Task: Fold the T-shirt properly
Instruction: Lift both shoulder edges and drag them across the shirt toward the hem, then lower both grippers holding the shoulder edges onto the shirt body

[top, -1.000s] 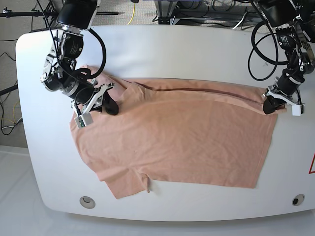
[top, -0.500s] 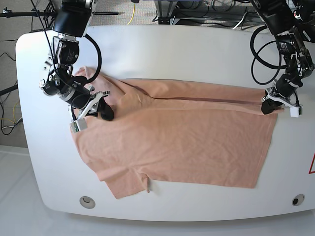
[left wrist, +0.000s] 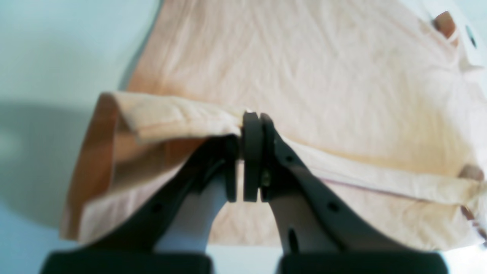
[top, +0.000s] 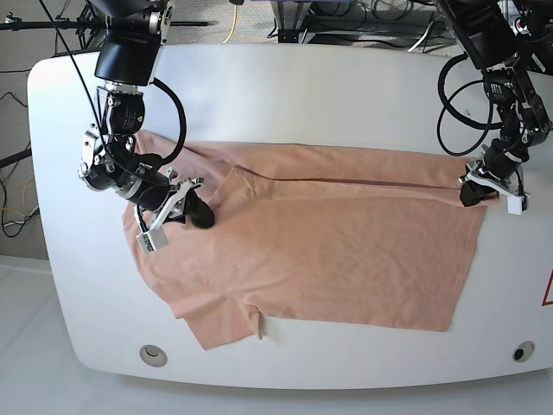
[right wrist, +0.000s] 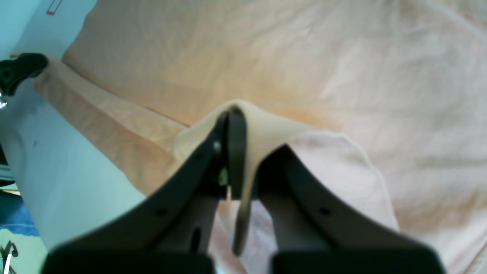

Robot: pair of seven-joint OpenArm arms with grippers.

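Peach T-shirt lies spread across white table, far edge folded over toward near side, sleeve sticking out at near left of base view. Left gripper clamped tight on folded hem at shirt's right end. Right gripper pinched closed on raised fabric near collar end, cloth draped over its fingers.
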